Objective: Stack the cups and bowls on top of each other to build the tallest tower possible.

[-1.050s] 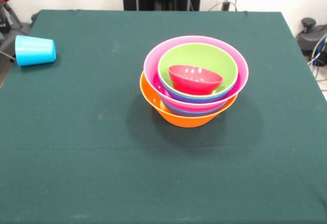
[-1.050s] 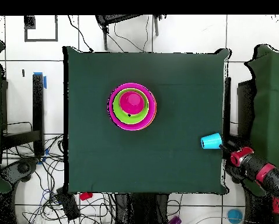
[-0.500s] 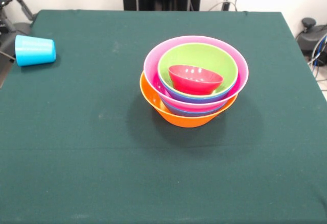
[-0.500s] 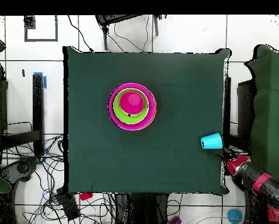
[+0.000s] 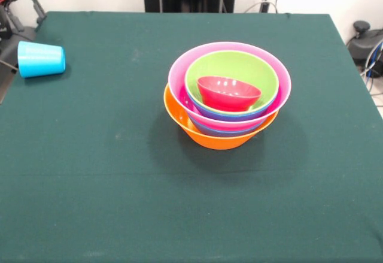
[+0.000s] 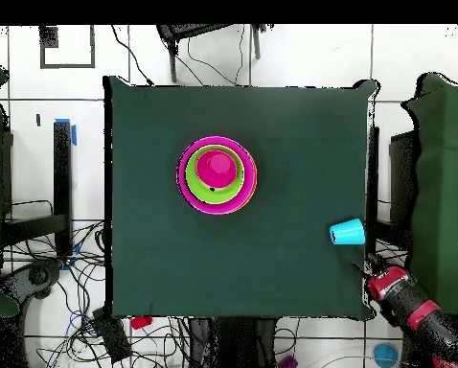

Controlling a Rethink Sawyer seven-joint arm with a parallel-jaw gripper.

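Cup (image 5: pixel 40 59) sideways, apart from bowls (image 5: pixel 228 95).

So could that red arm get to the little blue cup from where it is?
Probably yes: the end effector sits just off the table's edge, near the blue cup, which lies on its side with nothing between them.

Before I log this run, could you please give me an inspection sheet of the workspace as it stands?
Surface: dark green table.
Job's things: bowls nested upright mid-table, orange bowl lowest, then pink bowl, a purple-blue rim, lime green bowl, red bowl innermost. Blue cup on its side at the table's edge, apart from the pile.
Clutter: nothing seen on the table.
Claw: claw off the table near the cup, holding nothing; open or shut unclear.
Cables: loose cables on the floor.
Surroundings: white tiled floor.
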